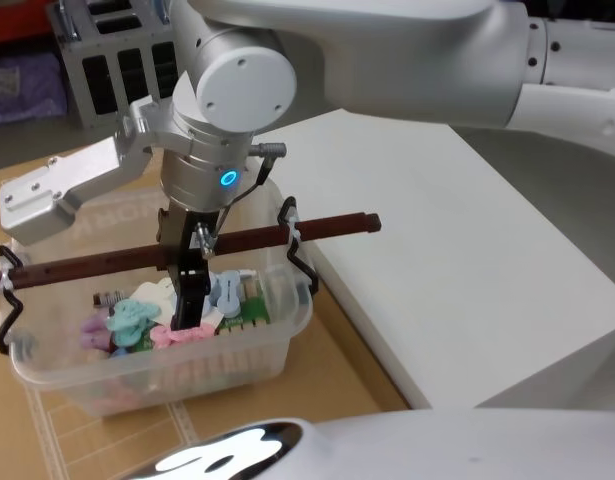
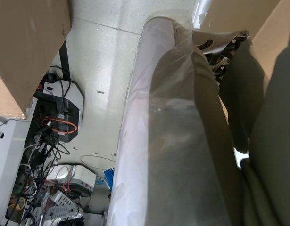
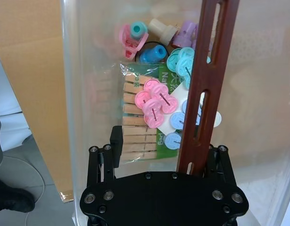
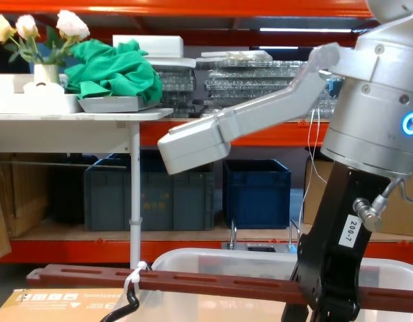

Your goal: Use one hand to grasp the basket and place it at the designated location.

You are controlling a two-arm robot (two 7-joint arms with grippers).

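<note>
The basket point(image 1: 277, 335), a milky see-through tub, sits on a cardboard box point(image 1: 97, 205). Its long red-brown bar handle point(image 1: 317, 229) lies across the rim, tied on with white fastenings. My right gripper point(image 1: 187, 272) reaches straight down over the handle's middle and is open. In the right wrist view the handle point(image 3: 201, 94) runs between the jaws of the right gripper point(image 3: 166, 147), close to one side, with a gap to the other finger point(image 3: 117, 141). In the chest view the right gripper point(image 4: 327, 290) straddles the handle point(image 4: 193, 284) above the basket's rim point(image 4: 213, 257).
Pastel plastic clips point(image 3: 156, 101) and a pack of wooden clothespins point(image 3: 135, 122) lie inside the tub. A white table point(image 1: 467, 250) stands to the right of the box. Dark blue crates point(image 4: 256, 182) sit on a shelf behind. The left wrist view shows floor with cables point(image 2: 50, 141).
</note>
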